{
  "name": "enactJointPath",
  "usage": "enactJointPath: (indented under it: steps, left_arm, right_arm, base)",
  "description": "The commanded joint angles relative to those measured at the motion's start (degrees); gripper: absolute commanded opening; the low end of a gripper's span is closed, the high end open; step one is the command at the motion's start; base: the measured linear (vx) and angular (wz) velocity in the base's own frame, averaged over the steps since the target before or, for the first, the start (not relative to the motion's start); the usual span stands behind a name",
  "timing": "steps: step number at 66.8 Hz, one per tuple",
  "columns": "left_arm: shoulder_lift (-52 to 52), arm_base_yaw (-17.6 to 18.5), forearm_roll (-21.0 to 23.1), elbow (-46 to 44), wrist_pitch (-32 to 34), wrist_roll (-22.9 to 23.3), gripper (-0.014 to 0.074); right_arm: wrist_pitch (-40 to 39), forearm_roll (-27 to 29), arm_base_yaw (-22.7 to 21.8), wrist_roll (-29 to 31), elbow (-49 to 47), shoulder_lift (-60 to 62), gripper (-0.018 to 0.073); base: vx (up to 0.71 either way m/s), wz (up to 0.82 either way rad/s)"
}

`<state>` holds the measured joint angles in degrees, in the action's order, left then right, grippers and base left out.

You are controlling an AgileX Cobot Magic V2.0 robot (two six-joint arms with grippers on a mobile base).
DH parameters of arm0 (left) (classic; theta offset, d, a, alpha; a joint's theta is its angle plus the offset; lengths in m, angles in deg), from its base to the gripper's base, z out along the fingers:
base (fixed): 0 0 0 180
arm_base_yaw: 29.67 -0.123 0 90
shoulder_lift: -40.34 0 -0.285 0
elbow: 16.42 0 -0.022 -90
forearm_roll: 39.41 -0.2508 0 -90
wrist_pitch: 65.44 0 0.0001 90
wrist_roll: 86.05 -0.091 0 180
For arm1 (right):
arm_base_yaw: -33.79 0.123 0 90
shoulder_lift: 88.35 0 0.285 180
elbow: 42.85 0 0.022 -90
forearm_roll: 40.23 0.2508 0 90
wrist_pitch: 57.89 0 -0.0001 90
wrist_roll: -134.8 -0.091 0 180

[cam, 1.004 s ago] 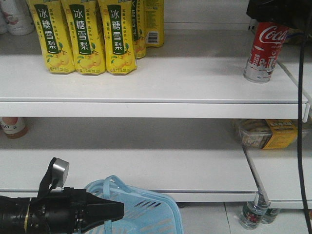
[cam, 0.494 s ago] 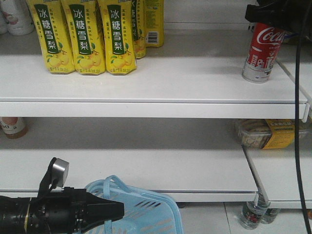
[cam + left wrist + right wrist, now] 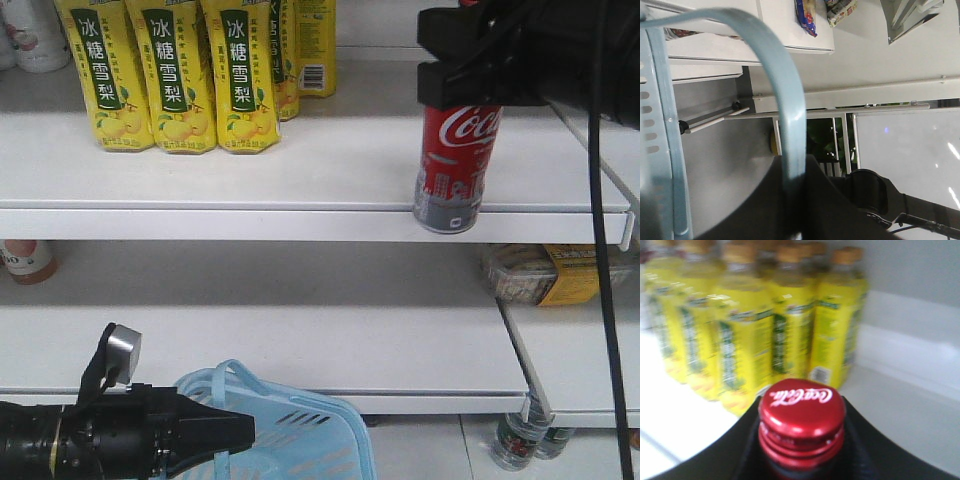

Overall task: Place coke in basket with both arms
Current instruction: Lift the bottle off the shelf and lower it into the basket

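The coke (image 3: 456, 165) is a tall red can with white script and a silver base. My right gripper (image 3: 450, 80) is shut on its top and holds it in front of the upper shelf's edge. In the right wrist view its red screw cap (image 3: 801, 417) sits between the black fingers (image 3: 875, 450). The light blue basket (image 3: 300, 435) is at the bottom left. My left gripper (image 3: 235, 432) is shut on its thin handle (image 3: 785, 115), seen clamped between the jaws in the left wrist view.
Several yellow pear-drink bottles (image 3: 170, 75) stand at the upper shelf's left. The white upper shelf (image 3: 300, 215) edge runs across. A packaged snack (image 3: 545, 272) lies on the lower shelf at right. Small bottles (image 3: 520, 440) stand on the floor. A black cable (image 3: 603, 250) hangs at right.
My right gripper has carried the coke leftward and toward me, off its spot at the shelf's far right to the shelf's front edge. The left arm and basket have not moved.
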<state>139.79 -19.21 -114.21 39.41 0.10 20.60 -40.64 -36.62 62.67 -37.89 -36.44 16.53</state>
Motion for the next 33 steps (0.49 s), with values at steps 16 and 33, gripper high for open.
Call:
enactJointPath:
  steps: [16, 33]
  left_arm:
    - [-1.87, 0.21, 3.59, -0.85, 13.35, -0.27, -0.0006]
    - [-1.87, 0.21, 3.59, -0.85, 13.35, -0.27, -0.0006]
  right_arm:
    - [8.68, 2.52, 9.83, -2.31, 2.48, 2.78, -0.0005]
    - [-13.78, 17.82, 14.57, -3.14, 23.73, 2.90, -0.0005]
  base:
    - [0.00, 0.00]
    - [0.00, 0.00]
